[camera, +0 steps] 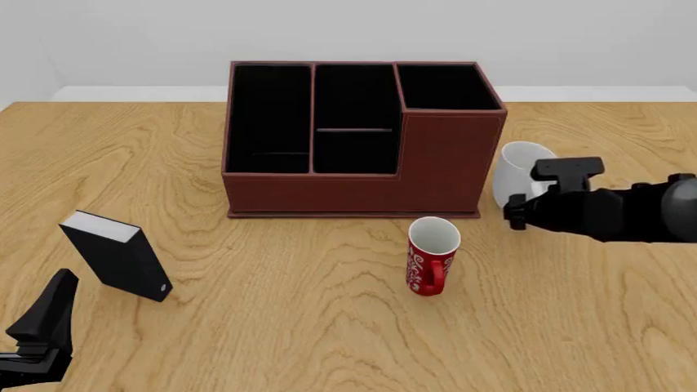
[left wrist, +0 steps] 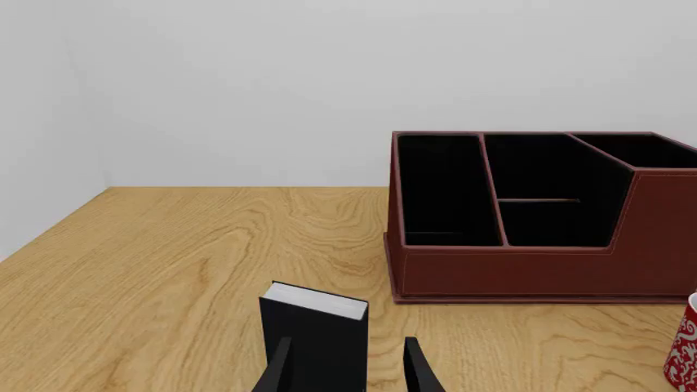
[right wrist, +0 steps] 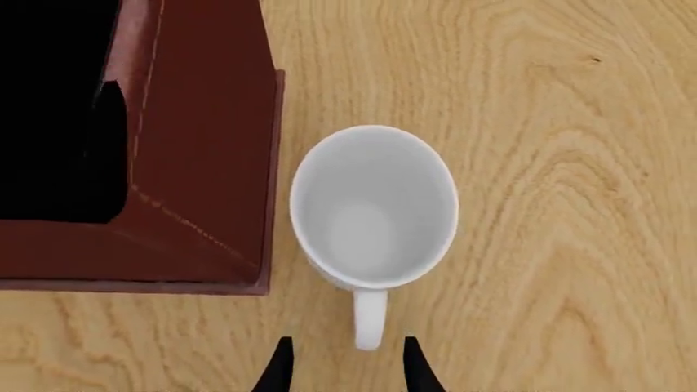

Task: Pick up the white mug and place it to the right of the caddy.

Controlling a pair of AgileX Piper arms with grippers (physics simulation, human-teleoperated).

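The white mug (camera: 521, 170) (right wrist: 373, 208) is just off the caddy's right wall, mouth up, with its handle (right wrist: 370, 325) pointing toward my right gripper. The dark reddish-brown caddy (camera: 436, 167) (right wrist: 201, 139) (left wrist: 523, 269) stands at the table's far middle. My right gripper (camera: 521, 214) (right wrist: 346, 371) hovers over the mug's near side. It is open, with the fingers either side of the handle's end and not touching it. My left gripper (left wrist: 346, 371) (camera: 44, 327) is low at the near left, open, with nothing held.
A small black box with a white edge (camera: 114, 257) (left wrist: 316, 327) stands just ahead of the left gripper. A red mug with white lettering (camera: 433, 255) (left wrist: 684, 351) stands in front of the caddy's right end. A white wall (camera: 348, 33) backs the table.
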